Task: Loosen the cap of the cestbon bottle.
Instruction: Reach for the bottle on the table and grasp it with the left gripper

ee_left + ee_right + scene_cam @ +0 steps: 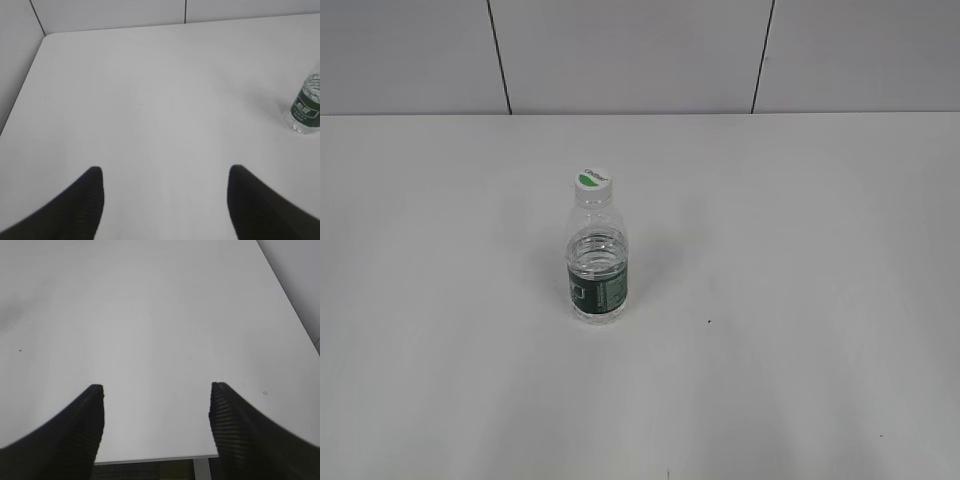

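The cestbon bottle (pixel 597 270) stands upright near the middle of the white table (pixel 800 300). It is clear and ribbed, with a dark green label band. Its white cap (pixel 593 182) with a green oval mark is on top. The lower part of the bottle also shows at the right edge of the left wrist view (pixel 305 107); the cap is cut off there. My left gripper (pixel 165 172) is open and empty over bare table, well left of the bottle. My right gripper (pixel 156 390) is open and empty above the table's front edge. Neither gripper shows in the exterior view.
A grey panelled wall (pixel 640 50) runs behind the table. The table's far left corner (pixel 47 36) shows in the left wrist view. The front edge (pixel 150 459) and a table leg (pixel 201 469) show in the right wrist view.
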You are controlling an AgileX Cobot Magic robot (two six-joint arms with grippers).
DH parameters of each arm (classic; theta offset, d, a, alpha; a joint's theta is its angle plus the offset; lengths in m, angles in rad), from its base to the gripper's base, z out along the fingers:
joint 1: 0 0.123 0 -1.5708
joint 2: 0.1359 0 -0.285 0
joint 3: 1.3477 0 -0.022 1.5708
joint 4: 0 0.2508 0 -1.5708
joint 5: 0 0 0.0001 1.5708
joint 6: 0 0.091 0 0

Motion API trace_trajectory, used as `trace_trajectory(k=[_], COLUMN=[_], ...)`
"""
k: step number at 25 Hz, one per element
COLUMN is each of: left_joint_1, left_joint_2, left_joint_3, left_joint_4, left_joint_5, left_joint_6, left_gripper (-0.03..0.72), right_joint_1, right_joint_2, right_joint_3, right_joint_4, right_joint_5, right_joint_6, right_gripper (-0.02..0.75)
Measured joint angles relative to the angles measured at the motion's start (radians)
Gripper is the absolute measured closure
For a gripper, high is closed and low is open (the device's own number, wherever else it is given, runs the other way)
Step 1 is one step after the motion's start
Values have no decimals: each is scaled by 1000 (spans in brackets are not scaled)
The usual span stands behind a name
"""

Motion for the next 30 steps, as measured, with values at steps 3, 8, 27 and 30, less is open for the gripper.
trace_trajectory(k=[3,8,27,30], left_joint_1=[0,0,0,0], left_joint_2=[0,0,0,0], left_joint_3=[0,0,0,0], left_joint_4=[0,0,0,0], left_joint_5=[0,0,0,0], left_joint_6=[0,0,0,0], left_gripper=[218,218,218,218], right_joint_1=[0,0,0,0], right_joint_2=[0,0,0,0], right_joint_3=[0,0,0,0], right_joint_4=[0,0,0,0], right_joint_5=[0,0,0,0], right_joint_6=[0,0,0,0], right_gripper=[232,232,232,232])
